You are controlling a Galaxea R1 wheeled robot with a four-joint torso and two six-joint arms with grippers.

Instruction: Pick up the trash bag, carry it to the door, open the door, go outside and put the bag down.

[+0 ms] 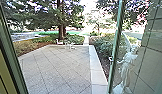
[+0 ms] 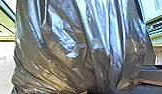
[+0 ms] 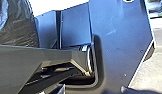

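- A dark, shiny trash bag (image 2: 79, 47) is seen close up in the left wrist view, its surface creased by long folds that are drawn together at one gathered spot.
- Part of the same kind of dark, glossy plastic is also seen in the right wrist view, beside the robot's own parts.
- How far the left tool is opened, and whether the bag is gripped by it, cannot be told.
- The state of the right tool cannot be told either, nor whether anything is held by it.
- In the head view, a paved yard (image 1: 59, 72) is framed between a green door frame (image 1: 15, 52) on the left and a slanting green upright (image 1: 115, 47) on the right.
- A small pale fitting (image 1: 111, 59) is seen at the upright.
- A white statue (image 1: 127, 63) of a figure is seen to the right of the upright, in front of a tiled wall (image 1: 153, 57).
- The paving is edged on the right by a pale strip (image 1: 96, 67), with bushes (image 1: 103, 46) beyond it.
- White furniture (image 1: 69, 46) is placed near the yard's far edge, with a tree trunk (image 1: 62, 30) behind.
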